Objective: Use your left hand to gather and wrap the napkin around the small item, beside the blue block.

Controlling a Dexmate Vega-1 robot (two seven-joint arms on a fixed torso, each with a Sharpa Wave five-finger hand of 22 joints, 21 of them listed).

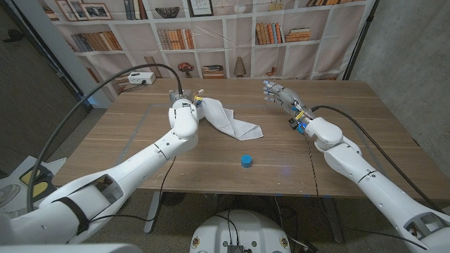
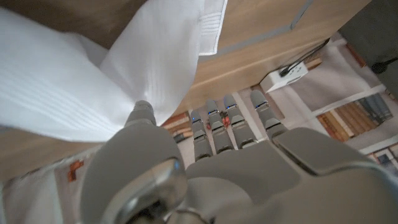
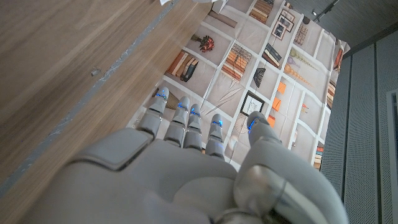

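A white napkin [image 1: 228, 119] lies bunched into a long strip on the wooden table [image 1: 140, 140], running from the far left toward the middle. My left hand [image 1: 184, 105] is at its far end. In the left wrist view the thumb [image 2: 142, 112] touches the gathered napkin [image 2: 93, 81] while the other fingers [image 2: 214, 124] reach out straight, clear of the cloth. The blue block [image 1: 247, 160] stands near the table's front, apart from the napkin. The small item is hidden. My right hand [image 1: 281, 95] is held over the far right of the table, fingers apart and holding nothing.
A white box [image 1: 140, 79] with a cable sits at the table's far left corner. A backdrop printed with bookshelves [image 1: 232, 35] hangs behind the table. Bare wood lies between the napkin and my right arm [image 1: 337, 147].
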